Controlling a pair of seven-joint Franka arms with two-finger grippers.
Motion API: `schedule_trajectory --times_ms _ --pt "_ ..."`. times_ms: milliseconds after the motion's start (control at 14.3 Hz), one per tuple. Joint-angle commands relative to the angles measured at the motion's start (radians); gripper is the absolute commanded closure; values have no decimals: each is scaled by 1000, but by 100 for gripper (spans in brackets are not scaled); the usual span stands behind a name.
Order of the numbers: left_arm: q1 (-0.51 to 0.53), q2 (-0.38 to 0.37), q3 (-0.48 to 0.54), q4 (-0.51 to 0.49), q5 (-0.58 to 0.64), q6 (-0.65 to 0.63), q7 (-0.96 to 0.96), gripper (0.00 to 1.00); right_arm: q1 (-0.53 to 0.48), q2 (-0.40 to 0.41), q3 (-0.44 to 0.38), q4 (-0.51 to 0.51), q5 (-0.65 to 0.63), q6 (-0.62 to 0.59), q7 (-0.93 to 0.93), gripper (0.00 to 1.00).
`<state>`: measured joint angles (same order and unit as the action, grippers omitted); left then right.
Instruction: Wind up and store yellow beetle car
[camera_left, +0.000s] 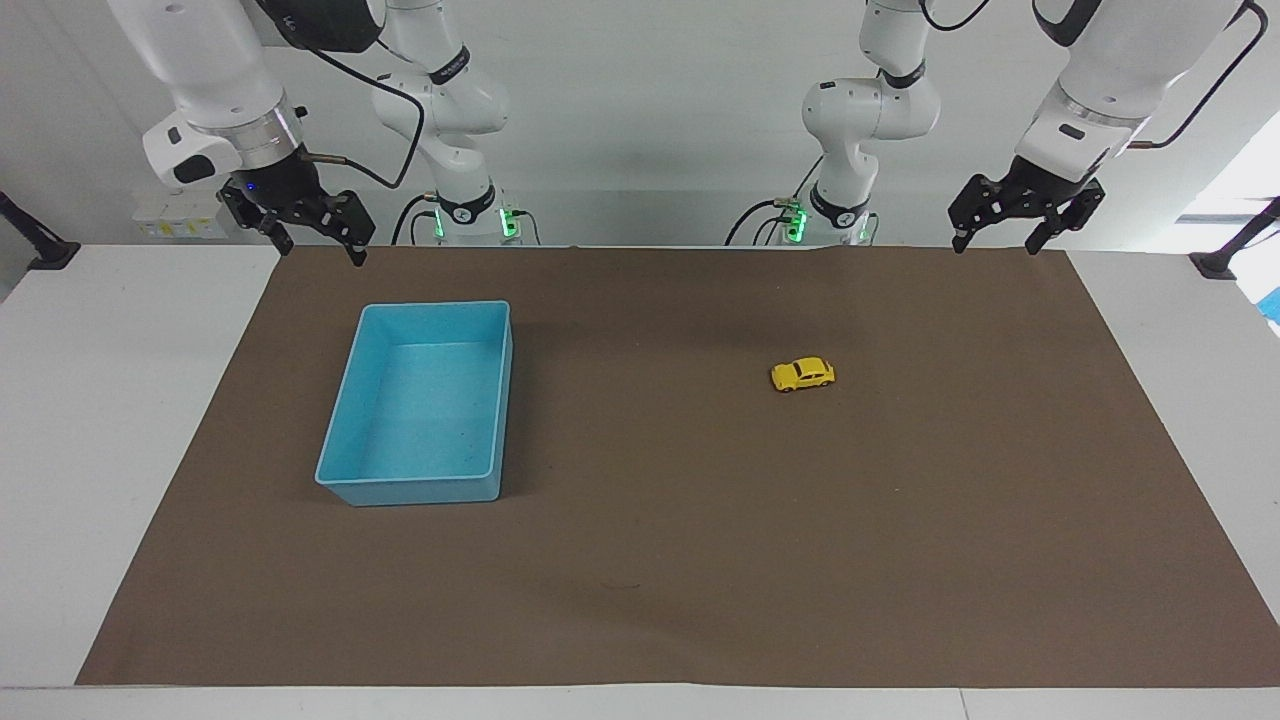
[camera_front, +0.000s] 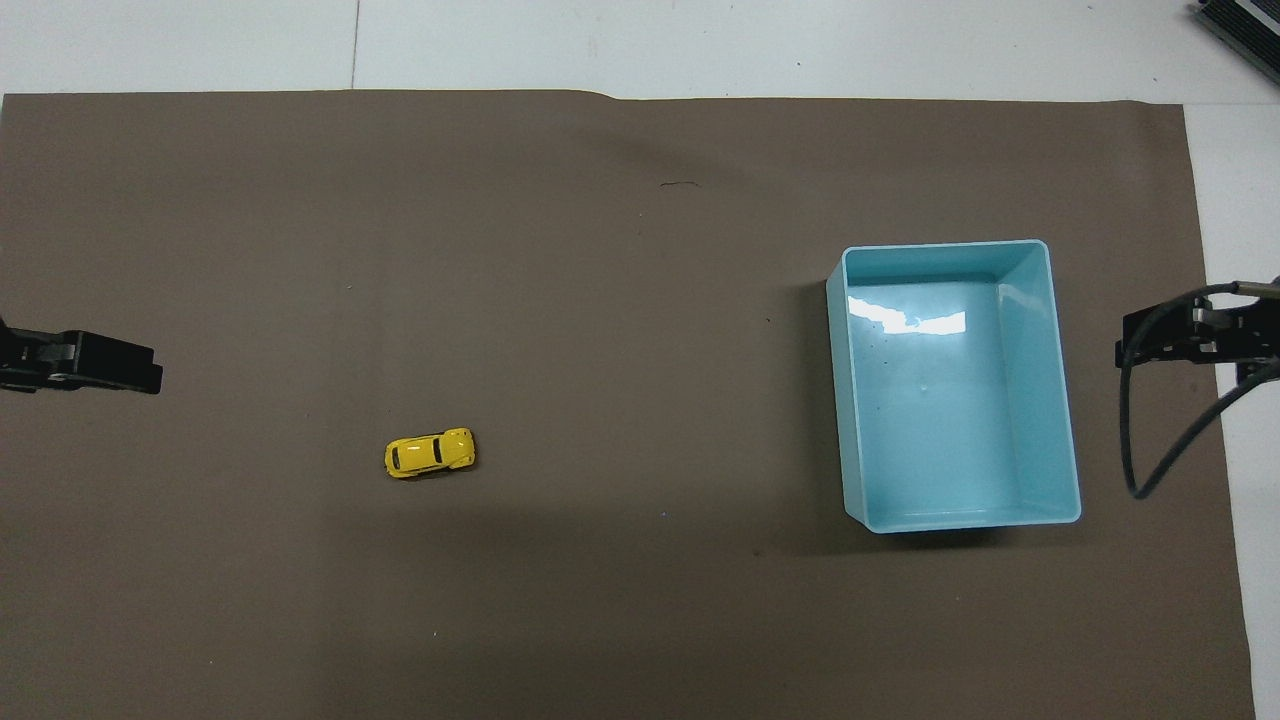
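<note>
I see the white table carrying a brown mat; on it lie blue tray toward the right arm's end and yellow beetle car toward the left arm's.

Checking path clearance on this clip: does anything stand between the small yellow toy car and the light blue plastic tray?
Nothing visible does. The small yellow toy car sits alone on the brown mat, and only bare mat separates it from the light blue plastic tray, which holds nothing visible, toward the right arm's end.
</note>
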<state>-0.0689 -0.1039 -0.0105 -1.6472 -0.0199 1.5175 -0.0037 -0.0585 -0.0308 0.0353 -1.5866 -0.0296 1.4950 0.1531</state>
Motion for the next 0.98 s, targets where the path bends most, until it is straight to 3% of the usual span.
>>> schedule_trajectory --times_ms 0,909 --pt "-2 -19 0 -23 0 9 -6 0 -10 -23 8 -24 0 4 -18 0" --pt "-3 -16 0 -46 0 15 -9 0 -10 -23 8 -24 0 4 -18 0"
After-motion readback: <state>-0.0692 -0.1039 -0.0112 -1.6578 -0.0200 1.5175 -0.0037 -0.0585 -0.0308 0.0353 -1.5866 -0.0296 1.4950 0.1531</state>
